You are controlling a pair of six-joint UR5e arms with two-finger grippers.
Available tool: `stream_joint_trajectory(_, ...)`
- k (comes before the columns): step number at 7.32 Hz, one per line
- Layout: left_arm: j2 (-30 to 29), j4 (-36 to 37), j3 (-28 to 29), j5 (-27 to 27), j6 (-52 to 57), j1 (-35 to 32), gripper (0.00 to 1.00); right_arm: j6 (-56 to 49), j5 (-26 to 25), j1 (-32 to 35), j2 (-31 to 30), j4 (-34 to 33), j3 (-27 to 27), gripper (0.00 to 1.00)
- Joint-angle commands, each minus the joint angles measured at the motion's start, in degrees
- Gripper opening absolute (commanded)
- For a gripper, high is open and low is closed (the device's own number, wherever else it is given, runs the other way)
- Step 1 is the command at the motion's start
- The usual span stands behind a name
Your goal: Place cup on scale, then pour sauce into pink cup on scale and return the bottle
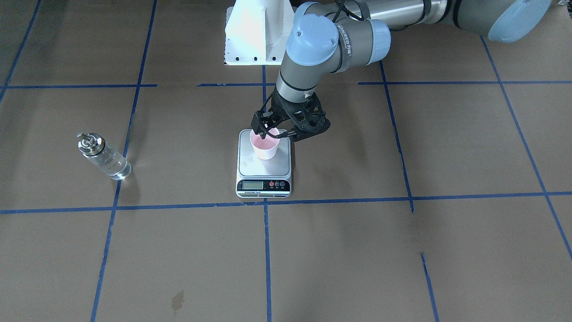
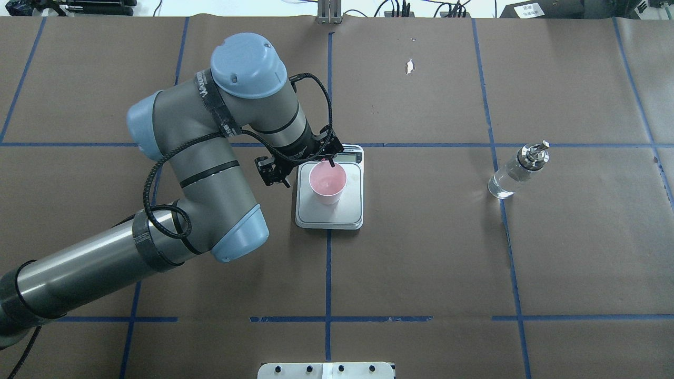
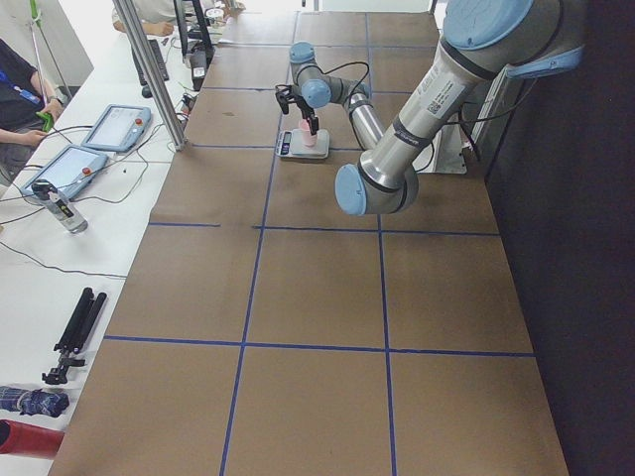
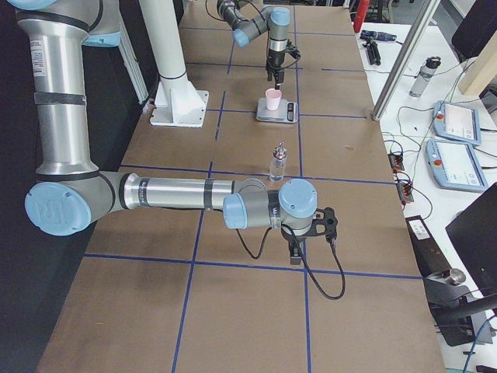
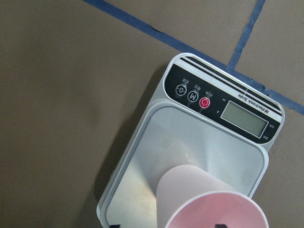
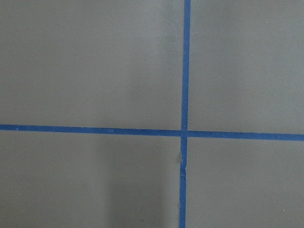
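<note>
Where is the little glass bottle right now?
The bottle stands alone on the table's right side in the overhead view, well apart from the scale and cup.

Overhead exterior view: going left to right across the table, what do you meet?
Left arm's elbow → left gripper → pink cup standing on the scale → glass bottle.

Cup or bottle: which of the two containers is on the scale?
The pink cup, upright on the scale with the left gripper at its rim. The glass bottle stands apart on the brown paper, untouched.
</note>
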Motion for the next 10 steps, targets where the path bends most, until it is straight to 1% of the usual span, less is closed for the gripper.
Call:
stream_joint_trajectory(1,1.1,9.4,-8.1,0.0,7.2,-1.6,1.00,7.6,2.0,-0.1,-2.9,-0.1,7.5,1.00)
stream_joint_trajectory(2,4.6,13.8,-13.7,0.2,12.0,-2.6,1.00,9.8,1.7,-0.7,-6.4,-0.2,13.2,1.00)
stream_joint_trajectory(3,10.1,13.9,-19.0,0.2,15.9,-4.0,1.00,13.9,1.4,-2.5,-9.0,-0.2,19.8,1.00)
stream_joint_trajectory(4,12.5,14.0,-20.6,0.1,19.5,-5.9,1.00,19.8,0.5,-5.4,-10.9,-0.3,25.8,1.00)
stream_joint_trajectory(6,13.6,13.8,-20.8,0.2,21.2,-6.7,1.00,27.9,-1.0,-11.3,-14.8,-0.3,36.2,1.00)
stream_joint_trajectory(7,13.8,13.8,-21.4,0.2,21.3,-7.0,1.00,34.0,-3.6,-16.3,-15.9,-0.3,40.3,1.00)
stream_joint_trajectory(8,13.8,13.9,-22.1,0.2,22.7,-7.9,1.00,41.9,-7.3,-22.0,-15.9,0.3,42.6,1.00)
stream_joint_trajectory(9,14.0,13.9,-23.0,0.1,23.4,-9.1,1.00,47.2,-11.5,-27.1,-16.7,4.8,43.1,1.00)
stream_joint_trajectory(10,16.3,13.7,-24.5,0.0,23.4,-9.5,1.00,56.6,-18.7,-33.8,-20.2,14.9,43.1,1.00)
